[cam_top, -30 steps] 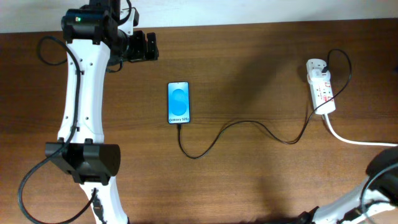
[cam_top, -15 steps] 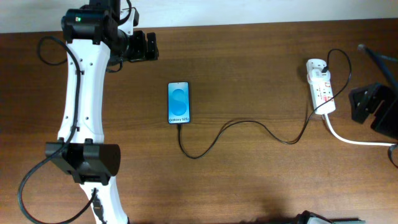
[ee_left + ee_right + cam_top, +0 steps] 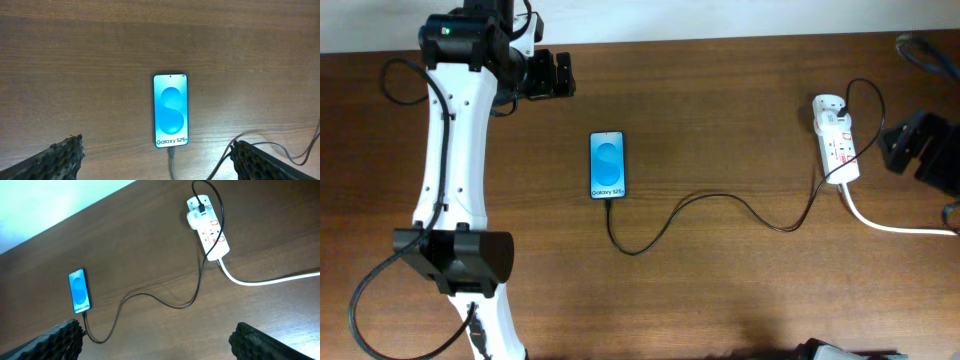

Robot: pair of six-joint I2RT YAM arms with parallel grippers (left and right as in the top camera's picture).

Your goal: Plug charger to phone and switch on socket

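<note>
From overhead, the phone (image 3: 607, 165) lies mid-table. The charger (image 3: 720, 196) runs from its bottom edge across to the socket (image 3: 838, 145) at the right. The left gripper (image 3: 548, 75) sits well apart near the table's (image 3: 720, 90) far edge, and the right gripper (image 3: 918, 150) hangs just beside the socket.

In the left wrist view, its fingers (image 3: 60, 160) are spread wide and hold nothing. The plug seems seated in the phone, though the joint is too small to be sure.

In the right wrist view, the fingers (image 3: 55, 340) are also wide apart and empty. A press on a switch could shove the strip, drag the cable and unseat the plug. A spread finger could also strike the adapter (image 3: 199, 211).
</note>
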